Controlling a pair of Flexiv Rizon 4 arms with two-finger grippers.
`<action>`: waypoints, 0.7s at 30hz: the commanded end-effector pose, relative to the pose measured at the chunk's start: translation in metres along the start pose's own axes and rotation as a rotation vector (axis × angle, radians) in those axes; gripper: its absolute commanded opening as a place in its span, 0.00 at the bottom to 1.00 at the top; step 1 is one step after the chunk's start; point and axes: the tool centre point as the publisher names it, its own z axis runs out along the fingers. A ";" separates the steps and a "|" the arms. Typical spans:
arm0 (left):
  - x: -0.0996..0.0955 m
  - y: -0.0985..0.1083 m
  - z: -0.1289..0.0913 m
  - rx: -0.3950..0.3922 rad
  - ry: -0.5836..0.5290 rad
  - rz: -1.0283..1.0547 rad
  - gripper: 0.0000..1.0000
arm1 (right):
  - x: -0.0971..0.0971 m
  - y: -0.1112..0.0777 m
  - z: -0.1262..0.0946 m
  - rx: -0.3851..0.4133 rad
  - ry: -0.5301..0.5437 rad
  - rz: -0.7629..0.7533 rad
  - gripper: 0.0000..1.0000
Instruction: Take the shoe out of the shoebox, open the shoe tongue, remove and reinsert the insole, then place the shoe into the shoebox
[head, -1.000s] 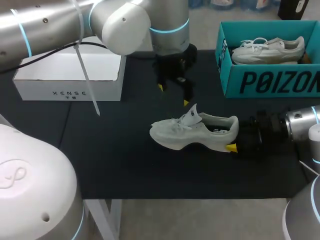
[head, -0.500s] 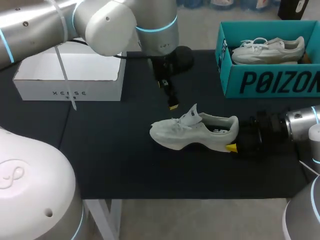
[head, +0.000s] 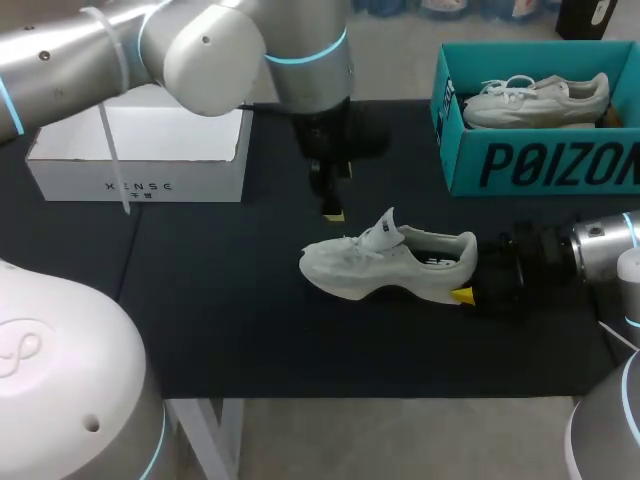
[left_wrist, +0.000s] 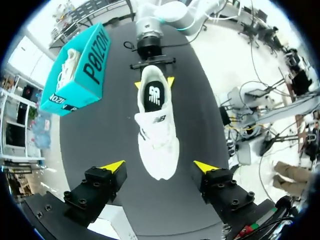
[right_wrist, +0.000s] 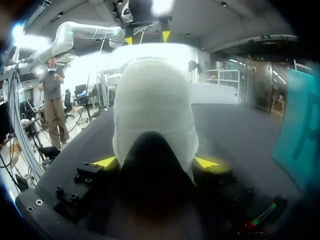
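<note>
Right gripper (right_wrist: 155, 162) clamps the shoe (head: 385, 265) by the heel; the shoe lies on the table (head: 230, 330), nearer its right edge; left gripper (left_wrist: 159, 166) hangs spread wide above the toe

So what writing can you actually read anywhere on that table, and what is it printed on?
"POIZON": on the side of the teal shoebox.
"XENSE": on the front of the white box; the tiny line beneath it is too small to read.
Logo on the insole of the shoe: "NB".
Print on the tongue label: too small to read.
</note>
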 end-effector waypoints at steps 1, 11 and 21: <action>-0.003 -0.021 -0.001 -0.100 -0.008 0.308 0.00 | -0.002 -0.005 0.006 0.001 0.000 0.001 0.00; -0.003 -0.080 0.007 -0.183 -0.036 0.291 0.00 | -0.002 -0.005 0.006 0.001 0.000 0.001 0.00; 0.006 -0.090 0.040 -0.231 -0.017 0.196 0.00 | -0.002 -0.005 0.006 0.001 0.000 0.001 0.00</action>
